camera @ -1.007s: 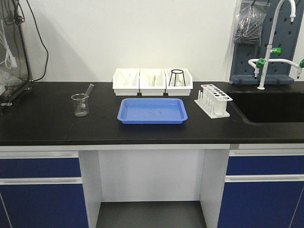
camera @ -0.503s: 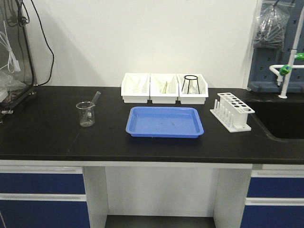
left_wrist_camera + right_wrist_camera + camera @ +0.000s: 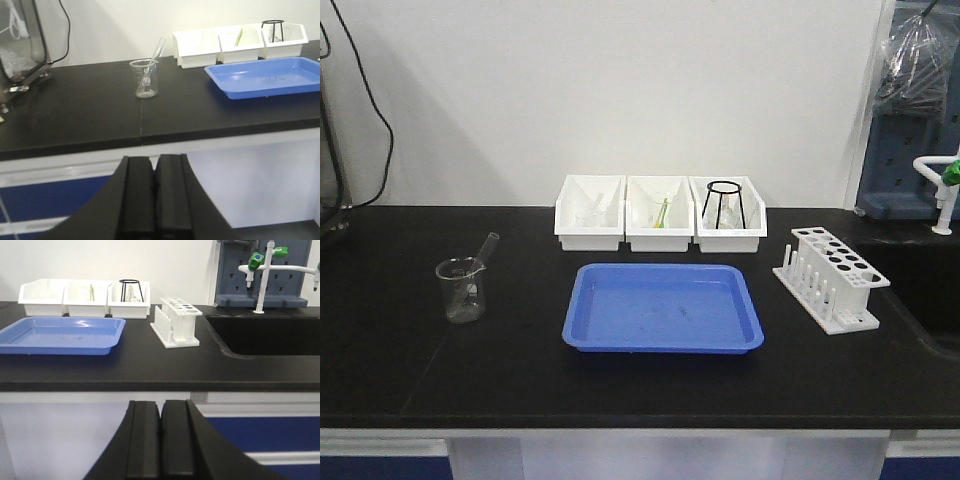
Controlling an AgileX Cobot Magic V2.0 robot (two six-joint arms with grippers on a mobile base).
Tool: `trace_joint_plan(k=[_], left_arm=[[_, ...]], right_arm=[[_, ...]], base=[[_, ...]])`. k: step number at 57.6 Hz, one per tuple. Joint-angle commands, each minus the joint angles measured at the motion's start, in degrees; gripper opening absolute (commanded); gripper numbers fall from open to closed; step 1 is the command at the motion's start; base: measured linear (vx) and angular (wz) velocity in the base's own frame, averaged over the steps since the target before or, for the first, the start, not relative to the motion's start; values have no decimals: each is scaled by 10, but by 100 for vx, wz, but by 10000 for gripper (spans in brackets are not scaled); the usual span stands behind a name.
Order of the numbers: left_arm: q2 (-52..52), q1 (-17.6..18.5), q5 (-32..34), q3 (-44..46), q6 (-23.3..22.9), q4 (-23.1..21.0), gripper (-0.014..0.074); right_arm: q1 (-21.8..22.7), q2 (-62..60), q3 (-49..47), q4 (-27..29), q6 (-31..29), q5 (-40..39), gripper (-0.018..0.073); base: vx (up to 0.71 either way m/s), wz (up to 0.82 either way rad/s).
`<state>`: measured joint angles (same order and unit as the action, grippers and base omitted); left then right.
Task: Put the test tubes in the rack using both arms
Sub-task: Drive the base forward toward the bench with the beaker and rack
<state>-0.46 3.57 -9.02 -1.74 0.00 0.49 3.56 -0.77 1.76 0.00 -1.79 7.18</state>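
A clear test tube (image 3: 488, 248) leans inside a glass beaker (image 3: 460, 292) on the left of the black counter; both also show in the left wrist view, tube (image 3: 156, 54) and beaker (image 3: 146, 80). The white rack (image 3: 830, 278) stands at the right of the counter and shows in the right wrist view (image 3: 177, 320). My left gripper (image 3: 156, 162) is shut and empty, below and in front of the counter edge. My right gripper (image 3: 161, 407) is shut and empty, also below the counter edge. Neither arm shows in the front view.
A blue tray (image 3: 665, 308) lies mid-counter. Three white bins (image 3: 590, 238) stand behind it; the right one holds a black wire stand (image 3: 725, 203). A sink (image 3: 265, 335) with a tap (image 3: 260, 275) is at the right. A clear case (image 3: 20, 45) stands far left.
The front view has come closer to the counter, so everything looks larger and lower. The things on the counter have not moved relative to each other.
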Motion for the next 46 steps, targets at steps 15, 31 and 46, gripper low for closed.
trace_joint_plan(k=[15,31,46], left_arm=[[-6,4,52,-15,-7,-5,-20],[-6,4,52,-15,-7,-5,-20],[-6,4,52,-15,-7,-5,-20]], right_arm=[[0,6,6,-5,-3,-51,-8],[0,6,6,-5,-3,-51,-8],[0,6,6,-5,-3,-51,-8]], base=[[42,-5],[43,4],[39,5]])
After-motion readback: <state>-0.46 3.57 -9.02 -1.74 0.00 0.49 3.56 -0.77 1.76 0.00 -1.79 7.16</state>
